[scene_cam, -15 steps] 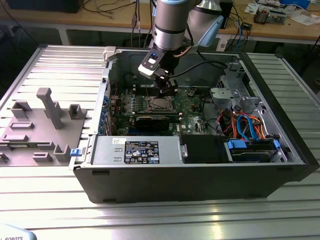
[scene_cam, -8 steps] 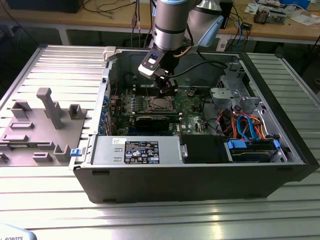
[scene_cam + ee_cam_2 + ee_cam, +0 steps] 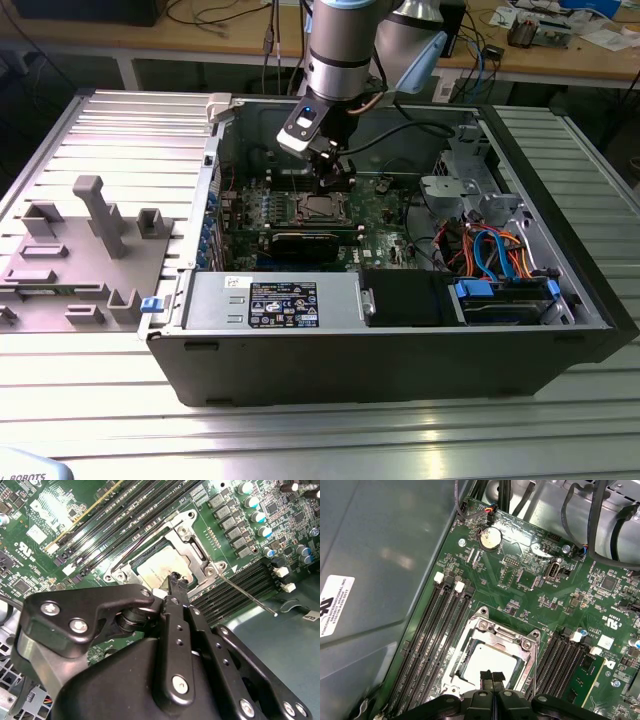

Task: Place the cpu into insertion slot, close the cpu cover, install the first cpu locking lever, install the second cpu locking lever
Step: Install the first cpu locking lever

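The cpu [image 3: 487,661] lies flat in the insertion slot [image 3: 465,652] on the green motherboard [image 3: 520,590], its silver top showing through the window of the cpu cover [image 3: 496,634], which lies down over it. My gripper [image 3: 491,675] hovers just above the cpu's edge, fingers pressed together with nothing between them. In the second wrist view the fingertips [image 3: 176,580] sit over the cpu [image 3: 157,569] and cover [image 3: 195,555]. One thin locking lever [image 3: 250,598] sticks out free beside the socket; another [image 3: 142,542] runs along the opposite side. The exterior view has the gripper [image 3: 335,183] right over the slot [image 3: 320,208].
Black memory slots [image 3: 432,630] flank the socket on both sides. The open case's wall [image 3: 375,580] rises close by. A grey power supply [image 3: 270,300], drive bay with blue cables [image 3: 495,255] and a long black card [image 3: 305,243] crowd the case.
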